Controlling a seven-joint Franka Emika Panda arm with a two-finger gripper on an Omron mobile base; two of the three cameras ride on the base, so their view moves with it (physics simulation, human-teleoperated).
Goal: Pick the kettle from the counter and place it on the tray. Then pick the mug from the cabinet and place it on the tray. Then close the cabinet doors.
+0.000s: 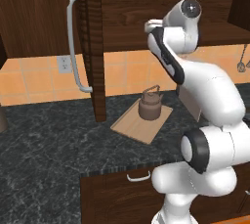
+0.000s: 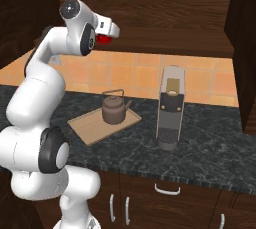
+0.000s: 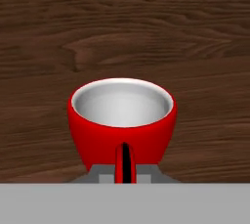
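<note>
A red mug (image 3: pixel 122 125) with a white inside stands on the wooden shelf of the cabinet (image 2: pixel 175 40), its handle turned toward my hand. My gripper (image 3: pixel 125 171) is shut on that handle. From the right base view the mug (image 2: pixel 103 38) peeks out red in front of the raised gripper (image 2: pixel 107 35), inside the cabinet. The brownish-grey kettle (image 1: pixel 149 104) (image 2: pixel 114 109) sits upright on the light-tan tray (image 1: pixel 132 127) (image 2: pixel 90 125) on the dark counter (image 1: pixel 49 140). The left cabinet door (image 1: pixel 93 47) stands open, edge-on, with its white bar handle (image 1: pixel 73 42).
A tall coffee machine (image 2: pixel 170 108) stands on the counter right of the tray. The right cabinet door (image 2: pixel 245 48) is swung open at the far right. Drawers with white handles (image 2: pixel 167 189) run below the counter edge.
</note>
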